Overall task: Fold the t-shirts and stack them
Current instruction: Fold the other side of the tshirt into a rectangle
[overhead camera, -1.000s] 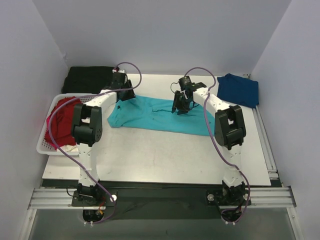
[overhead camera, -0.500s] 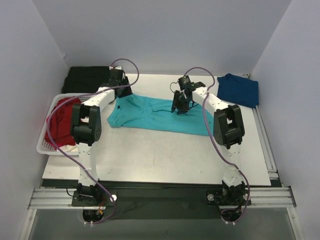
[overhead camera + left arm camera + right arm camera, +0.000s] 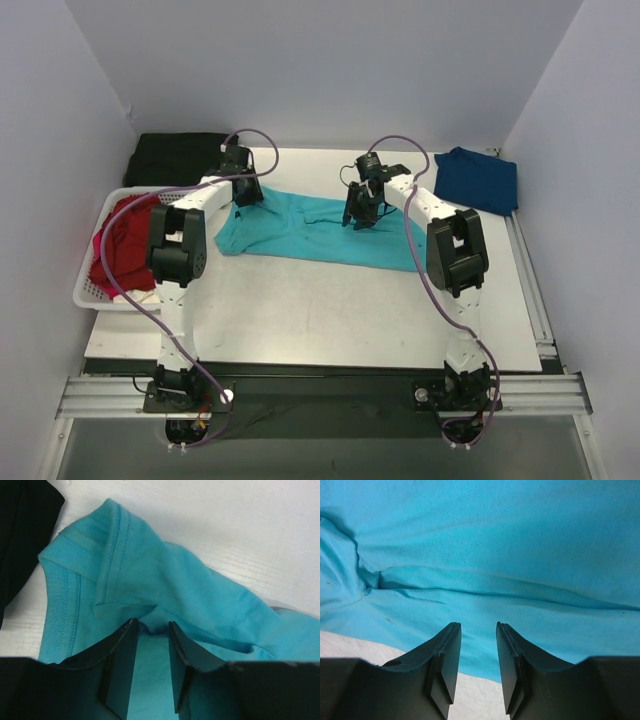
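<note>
The turquoise-teal t-shirt (image 3: 320,230) lies spread across the middle of the table, wrinkled. My left gripper (image 3: 243,194) is down on its back left corner, by the collar and sleeve hem (image 3: 75,575). Its jaws (image 3: 151,624) stand a narrow gap apart with a ruck of cloth at the tips. My right gripper (image 3: 358,216) is low over the shirt's middle. Its jaws (image 3: 478,625) are a narrow gap apart and empty above the teal cloth (image 3: 485,545). The navy blue t-shirt (image 3: 478,178) lies at the back right. The red t-shirt (image 3: 120,245) is bunched in the basket.
A white slatted basket (image 3: 88,292) stands at the table's left edge. A black cloth (image 3: 178,156) lies at the back left and shows in the left wrist view (image 3: 20,535). Bare table (image 3: 330,310) lies in front of the teal shirt. Walls close in on three sides.
My left gripper drew back toward the far left, then came forward onto the shirt's corner again. The right gripper has barely moved.
</note>
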Controlling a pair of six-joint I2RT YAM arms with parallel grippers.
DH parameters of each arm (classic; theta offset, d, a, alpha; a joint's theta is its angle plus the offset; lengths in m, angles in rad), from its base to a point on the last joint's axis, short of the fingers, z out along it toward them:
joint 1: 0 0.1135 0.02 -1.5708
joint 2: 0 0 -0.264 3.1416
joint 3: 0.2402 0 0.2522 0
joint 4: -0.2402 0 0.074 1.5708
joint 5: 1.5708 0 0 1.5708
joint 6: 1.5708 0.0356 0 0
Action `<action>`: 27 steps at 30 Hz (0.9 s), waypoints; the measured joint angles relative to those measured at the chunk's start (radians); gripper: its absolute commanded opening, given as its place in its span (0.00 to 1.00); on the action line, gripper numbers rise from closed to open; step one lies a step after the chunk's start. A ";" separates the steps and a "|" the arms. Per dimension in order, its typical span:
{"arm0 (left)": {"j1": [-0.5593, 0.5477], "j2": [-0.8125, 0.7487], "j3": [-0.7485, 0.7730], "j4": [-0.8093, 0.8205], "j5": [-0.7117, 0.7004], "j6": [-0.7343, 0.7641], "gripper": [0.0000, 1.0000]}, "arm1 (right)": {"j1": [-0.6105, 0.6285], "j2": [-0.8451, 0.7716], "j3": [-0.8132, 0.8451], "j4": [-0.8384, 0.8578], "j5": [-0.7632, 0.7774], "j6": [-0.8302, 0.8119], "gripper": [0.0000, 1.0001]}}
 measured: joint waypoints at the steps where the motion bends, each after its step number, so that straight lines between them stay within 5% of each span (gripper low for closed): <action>1: 0.000 0.002 0.000 -0.001 0.001 -0.002 0.38 | 0.000 0.000 0.000 0.000 0.000 0.000 0.35; 6: 0.000 0.014 0.014 -0.011 0.009 -0.013 0.00 | 0.000 0.000 0.000 0.000 0.000 0.000 0.35; 27: -0.013 -0.132 -0.037 -0.014 -0.080 -0.063 0.00 | 0.003 0.000 0.000 -0.004 -0.004 -0.001 0.34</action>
